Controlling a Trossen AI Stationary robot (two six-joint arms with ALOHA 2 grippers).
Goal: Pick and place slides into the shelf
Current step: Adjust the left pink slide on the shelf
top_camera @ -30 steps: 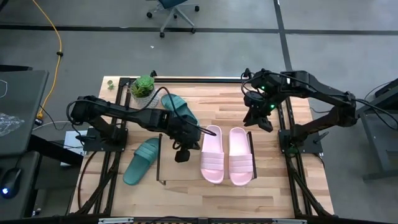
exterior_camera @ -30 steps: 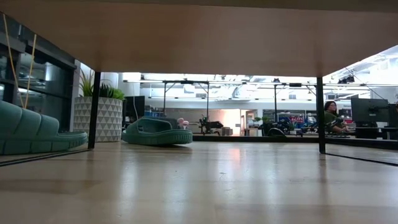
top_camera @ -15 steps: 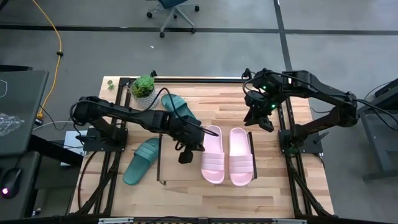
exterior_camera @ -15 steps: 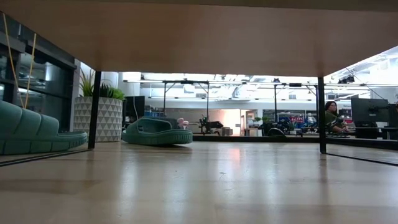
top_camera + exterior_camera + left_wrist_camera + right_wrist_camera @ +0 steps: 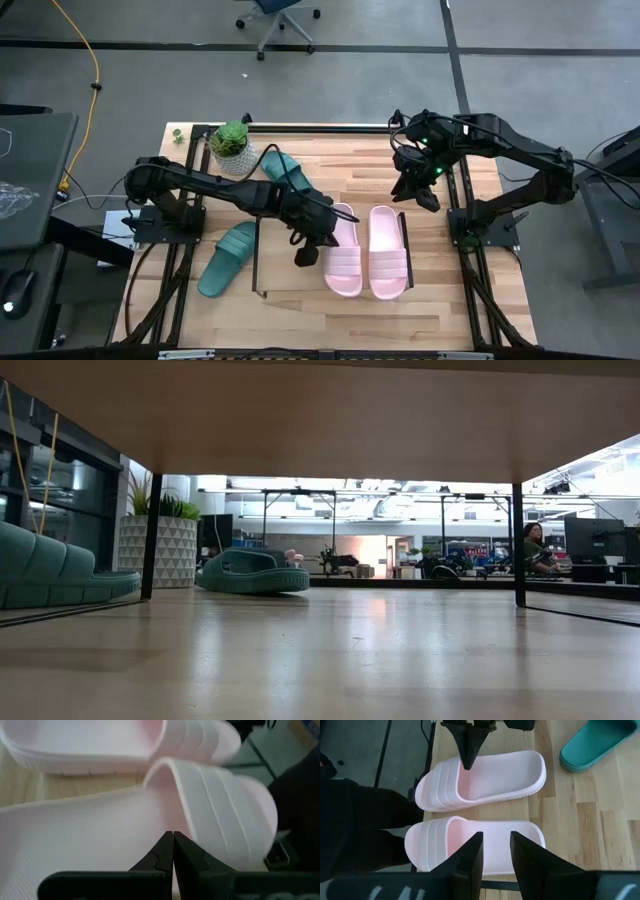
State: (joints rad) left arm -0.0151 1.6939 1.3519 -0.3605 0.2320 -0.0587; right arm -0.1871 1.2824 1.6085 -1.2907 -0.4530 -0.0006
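The worktop (image 5: pixel 440 310) is a pale plank surface edged by a black frame, and on it sits the shelf (image 5: pixel 256 262), a low wire rack whose wood top carries both pink slides. The left pink slide (image 5: pixel 342 250) and the right pink slide (image 5: pixel 387 250) lie side by side, parallel, straps toward the near edge; they look already stowed, neatly squared up to leave room on the rack's left half. That room seems meant for the teal pair. One teal slide (image 5: pixel 228 258) lies on the worktop just outside the shelf's left wire, angled; the other teal slide (image 5: pixel 287 172) rests farther back, near a potted plant (image 5: pixel 230 140).

The left arm reaches far across from its base, stretched low over the shelf, with the left pincer (image 5: pixel 306 253) right at the left pink slide's outer edge. Its wrist view shows the two fingers pressed together with nothing between them, tips over the pink footbed (image 5: pixel 90 835). I'd judge it is nudging or just leaving that slide, not carrying it.

The right arm is folded back over the far right of the worktop, and the right pincer (image 5: pixel 494 851) hangs there, narrowly parted and empty, looking down on both pink slides.
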